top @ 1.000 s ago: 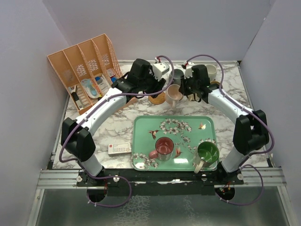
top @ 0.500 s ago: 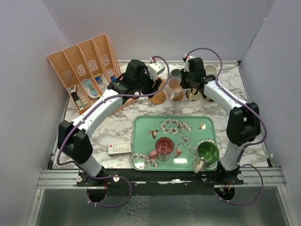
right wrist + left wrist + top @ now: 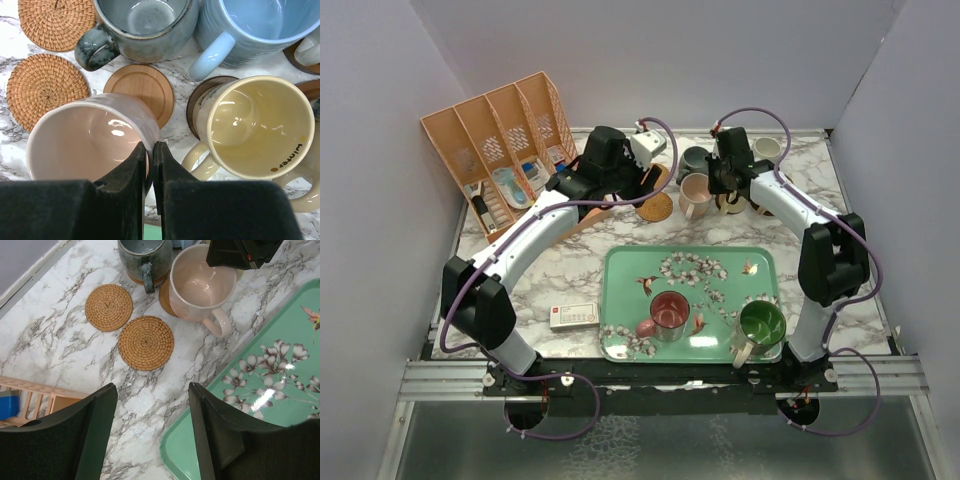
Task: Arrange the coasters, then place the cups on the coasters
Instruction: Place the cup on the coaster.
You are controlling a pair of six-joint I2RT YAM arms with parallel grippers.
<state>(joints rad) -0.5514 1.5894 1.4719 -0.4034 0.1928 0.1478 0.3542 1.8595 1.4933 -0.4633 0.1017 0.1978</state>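
Note:
My right gripper (image 3: 151,150) is shut on the rim of the pink cup (image 3: 85,142), one finger inside and one outside. The cup (image 3: 695,193) hangs over the near edge of a smooth wooden coaster (image 3: 142,90); I cannot tell whether it rests on it. Two woven coasters (image 3: 108,307) (image 3: 146,342) lie bare beside it. A grey cup (image 3: 145,22), a blue cup (image 3: 260,25) and a yellow cup (image 3: 255,125) stand on other coasters. My left gripper (image 3: 152,387) hovers open and empty above the marble, near the tray corner.
The green floral tray (image 3: 620,275) in front carries a dark red cup (image 3: 670,315) and a green cup (image 3: 760,325). An orange file rack (image 3: 505,145) stands at the back left. A small white box (image 3: 573,316) lies left of the tray. A cream cup (image 3: 768,148) is at the back right.
The right arm has carried the pink cup a little toward the back, over the wooden coaster. The left gripper has drawn back leftward and its jaws have widened.

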